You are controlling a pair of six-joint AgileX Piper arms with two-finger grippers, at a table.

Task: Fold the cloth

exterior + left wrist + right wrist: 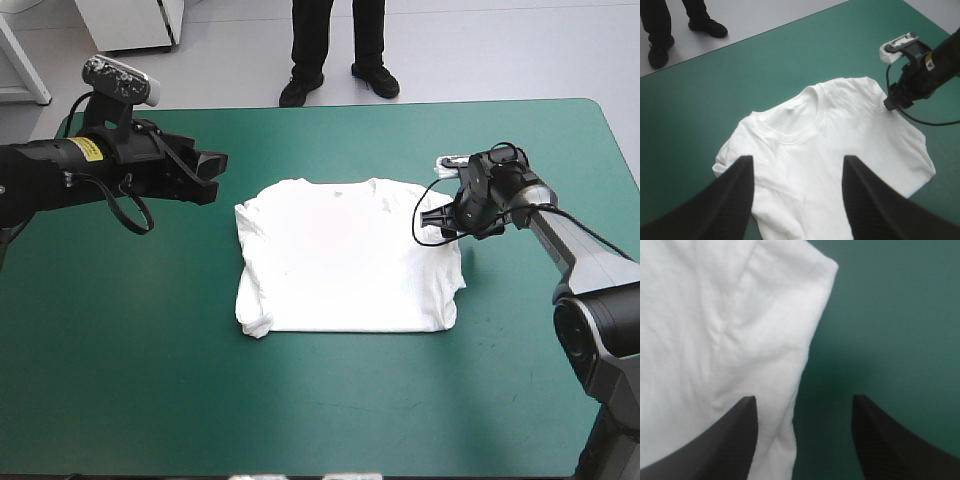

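Note:
The white T-shirt [345, 258] lies spread flat in the middle of the teal-green table, collar toward the far edge and sleeves tucked in. My left gripper [208, 172] hovers open above the table just off the shirt's far left corner; in its wrist view the shirt [825, 155] lies ahead of and under the open gripper [797, 162]. My right gripper [437, 222] is low at the shirt's right edge, near the shoulder. It stands open [804, 401], straddling the shirt's side edge [740, 340], one finger over cloth, the other over bare cover.
Bare teal-green cover [320, 400] surrounds the shirt on all sides, widest at the sides. The right arm [927, 65] shows in the left wrist view, at the shirt's far side.

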